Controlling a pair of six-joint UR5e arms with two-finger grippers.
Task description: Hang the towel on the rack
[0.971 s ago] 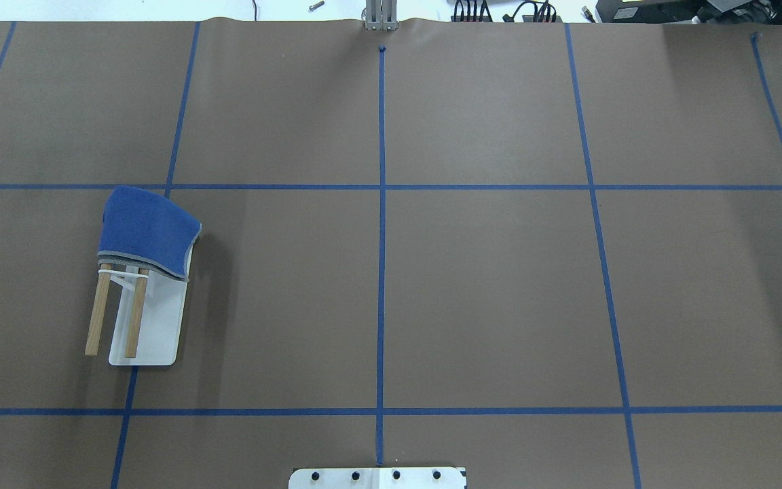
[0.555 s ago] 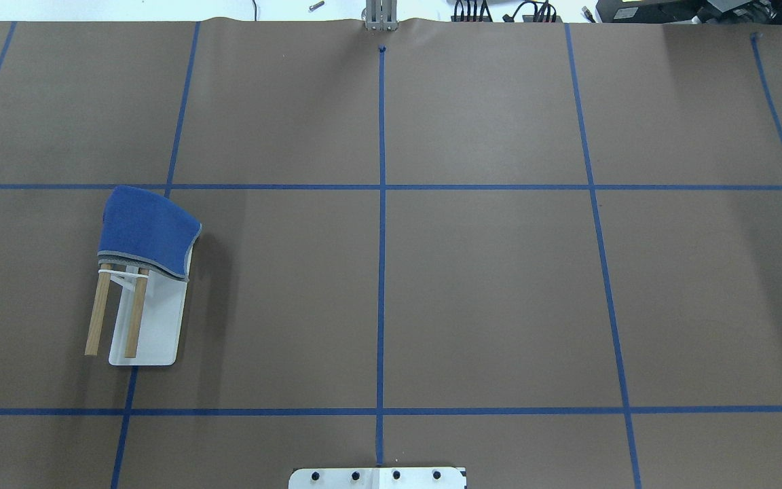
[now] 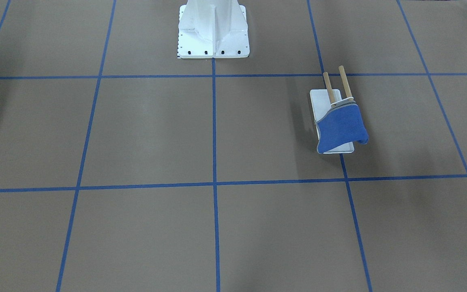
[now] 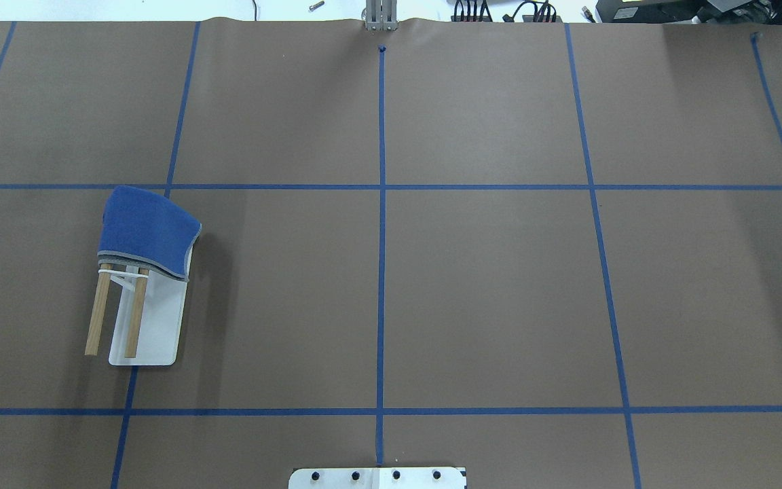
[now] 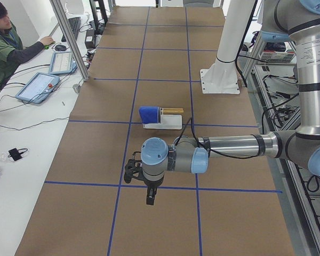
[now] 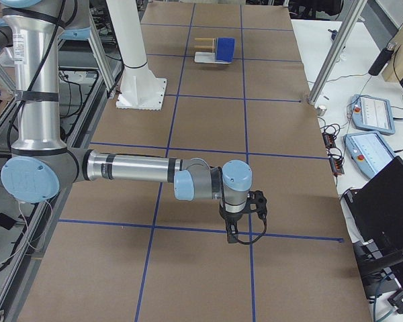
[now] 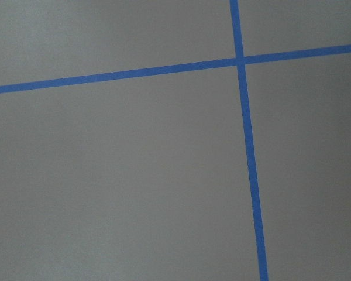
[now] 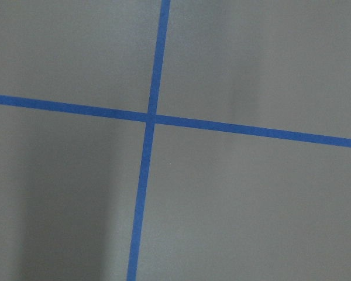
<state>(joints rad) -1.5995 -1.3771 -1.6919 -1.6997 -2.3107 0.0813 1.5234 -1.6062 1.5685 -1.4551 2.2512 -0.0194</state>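
Looking from the front, I see the towel (image 3: 342,129) draped over one end of the rack (image 3: 322,100) on the desk (image 3: 156,134). Overhead shows the same. In the side views, the left gripper (image 5: 151,199) and the right gripper (image 6: 233,237) hover well apart from the rack; I cannot tell whether they are clenched or released.

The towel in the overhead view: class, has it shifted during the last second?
No. The towel still drapes the far end of the rack, its upper edge touching the same horizontal blue tape line.

Blue towel (image 4: 149,231) draped over rack (image 4: 153,319)
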